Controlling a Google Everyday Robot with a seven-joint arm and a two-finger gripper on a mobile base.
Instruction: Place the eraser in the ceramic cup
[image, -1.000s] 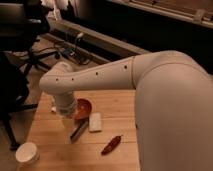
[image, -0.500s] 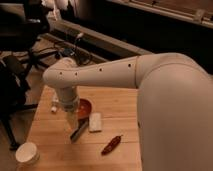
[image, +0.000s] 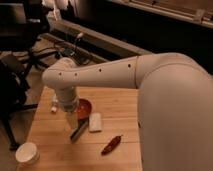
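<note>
The gripper (image: 72, 124) hangs over the wooden table (image: 120, 107), jaws spread wide, just left of the orange bowl (image: 85, 106). The eraser (image: 79, 131) lies tilted by its tips in the image; contact cannot be told. The ceramic cup (image: 27, 153) stands well apart, lower left

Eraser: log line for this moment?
gripper: open, above table | eraser: on table by bowl, not in cup | cup: apart, near table corner
</note>
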